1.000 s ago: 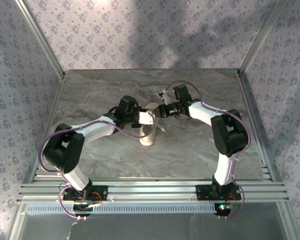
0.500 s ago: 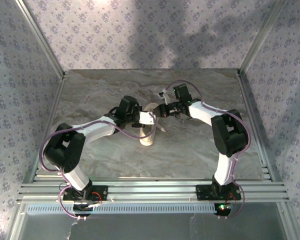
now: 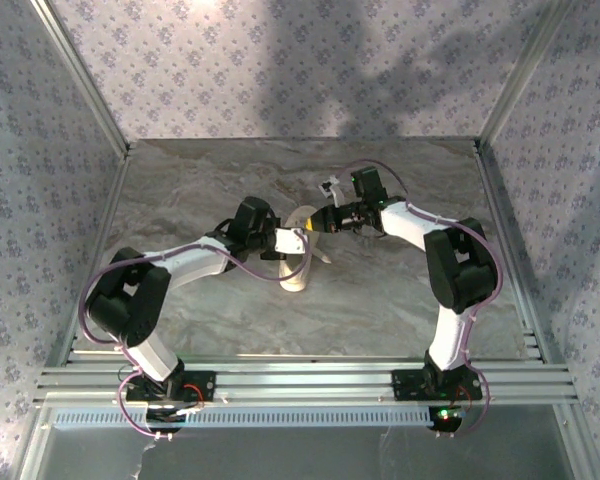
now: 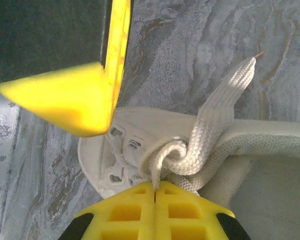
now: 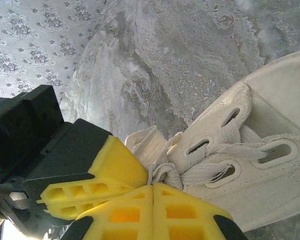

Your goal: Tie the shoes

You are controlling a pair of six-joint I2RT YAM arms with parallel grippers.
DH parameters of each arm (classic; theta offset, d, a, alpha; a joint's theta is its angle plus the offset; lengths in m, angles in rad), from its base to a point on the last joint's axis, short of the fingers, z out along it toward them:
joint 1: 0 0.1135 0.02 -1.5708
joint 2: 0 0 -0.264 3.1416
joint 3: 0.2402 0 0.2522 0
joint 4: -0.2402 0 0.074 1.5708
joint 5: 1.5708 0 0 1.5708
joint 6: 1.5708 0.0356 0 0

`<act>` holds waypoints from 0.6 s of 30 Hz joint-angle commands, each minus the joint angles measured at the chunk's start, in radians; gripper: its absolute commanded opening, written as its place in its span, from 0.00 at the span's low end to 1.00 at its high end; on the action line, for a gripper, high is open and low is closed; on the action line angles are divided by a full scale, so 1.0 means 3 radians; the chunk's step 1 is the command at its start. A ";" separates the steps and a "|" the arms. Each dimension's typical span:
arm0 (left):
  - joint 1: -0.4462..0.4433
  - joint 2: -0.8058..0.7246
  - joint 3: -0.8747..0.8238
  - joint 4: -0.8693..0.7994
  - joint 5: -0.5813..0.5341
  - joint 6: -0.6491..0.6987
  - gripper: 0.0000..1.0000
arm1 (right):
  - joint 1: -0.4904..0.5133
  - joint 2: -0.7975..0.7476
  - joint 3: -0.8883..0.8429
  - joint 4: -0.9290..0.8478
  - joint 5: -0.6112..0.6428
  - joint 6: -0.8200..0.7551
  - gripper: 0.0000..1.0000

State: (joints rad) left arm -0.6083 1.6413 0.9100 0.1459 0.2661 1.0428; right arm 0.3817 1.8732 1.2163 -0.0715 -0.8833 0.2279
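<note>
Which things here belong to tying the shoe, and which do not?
Job: cream sneaker; its white laces; left claw and right claw, each shut on a lace.
Not the job: marbled table; patterned walls; aluminium rails.

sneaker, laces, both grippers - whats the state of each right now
sneaker: sole down on the table, not tied
laces: wound round each other, no bow, one end free
left gripper: shut on laces
right gripper: shut on laces
</note>
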 commanded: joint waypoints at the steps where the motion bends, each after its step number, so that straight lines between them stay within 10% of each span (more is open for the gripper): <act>1: 0.0033 -0.0112 -0.0048 0.0076 0.0172 -0.0066 0.00 | -0.0009 -0.0003 0.0052 0.0019 -0.0083 0.0037 0.00; 9: 0.0056 -0.0112 0.0033 0.0076 0.0209 -0.0148 0.00 | -0.0022 -0.0079 -0.0178 0.0089 -0.0069 -0.0029 0.22; 18: 0.0056 -0.0112 0.0025 0.0089 0.0243 -0.0137 0.00 | -0.0050 0.0001 -0.0159 0.0205 -0.0121 0.0131 0.25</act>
State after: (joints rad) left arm -0.5957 1.6360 0.9058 0.1585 0.2951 1.0054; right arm 0.3725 1.8698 1.1553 -0.0357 -0.8936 0.2398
